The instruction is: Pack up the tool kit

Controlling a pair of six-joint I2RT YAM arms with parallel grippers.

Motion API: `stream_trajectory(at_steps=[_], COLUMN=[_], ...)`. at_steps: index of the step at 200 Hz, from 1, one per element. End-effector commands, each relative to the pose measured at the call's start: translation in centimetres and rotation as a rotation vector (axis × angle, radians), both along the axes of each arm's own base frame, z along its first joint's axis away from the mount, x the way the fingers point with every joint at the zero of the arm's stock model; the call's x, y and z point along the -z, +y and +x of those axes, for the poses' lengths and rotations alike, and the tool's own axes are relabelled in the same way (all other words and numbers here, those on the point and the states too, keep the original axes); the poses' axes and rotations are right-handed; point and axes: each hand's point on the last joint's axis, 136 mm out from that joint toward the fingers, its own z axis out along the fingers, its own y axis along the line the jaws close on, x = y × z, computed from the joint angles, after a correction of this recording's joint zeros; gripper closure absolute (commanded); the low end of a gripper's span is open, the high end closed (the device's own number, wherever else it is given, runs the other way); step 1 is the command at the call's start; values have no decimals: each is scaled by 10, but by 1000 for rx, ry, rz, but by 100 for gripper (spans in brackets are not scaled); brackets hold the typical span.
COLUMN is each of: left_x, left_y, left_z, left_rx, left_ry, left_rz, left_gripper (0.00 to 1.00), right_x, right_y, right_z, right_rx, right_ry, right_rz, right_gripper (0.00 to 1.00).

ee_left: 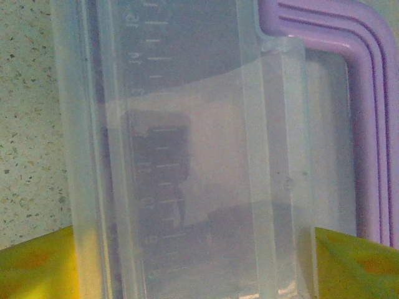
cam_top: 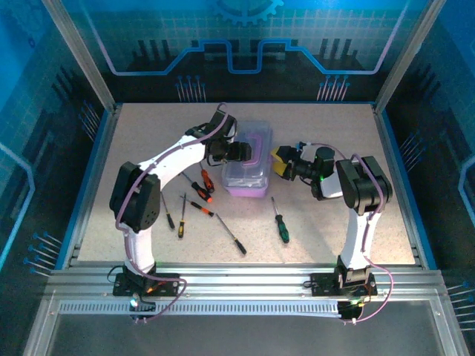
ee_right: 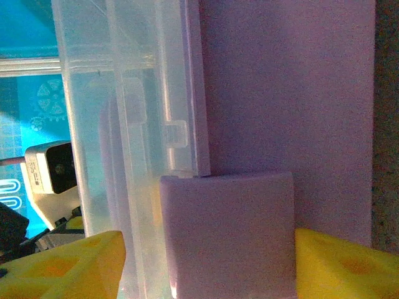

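Table (cam_top: 334,141): toolkit (cam_top: 249,174) between left hand (cam_top: 239,150), right hand (cam_top: 282,163)

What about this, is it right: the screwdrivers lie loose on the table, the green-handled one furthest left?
Not quite. In the top external view the green-handled screwdriver lies furthest right, not left; the screwdrivers do lie loose on the table.
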Motion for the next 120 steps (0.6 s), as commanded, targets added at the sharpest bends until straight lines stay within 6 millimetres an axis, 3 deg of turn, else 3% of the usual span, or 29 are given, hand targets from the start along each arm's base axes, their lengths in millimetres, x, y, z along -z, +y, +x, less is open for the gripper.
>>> stream_trajectory(at_steps=[1,72,120], left_x=[110,119,116], left_y=[72,73,46], left_z=[-60,-62,-63], left_rx=[-67,-66,33], left_ry=[317,339,310], left_rz=[393,407,254], left_gripper=[26,27,28], right_x=[-76,-78,-19], right_y=[-6,-29,-25], right_z=[-7,-9,-14], right_rx=[-58,-3,-40], right_ry=[-300,-305,-205], right_rz=[43,25,-216], right_gripper=[32,32,24])
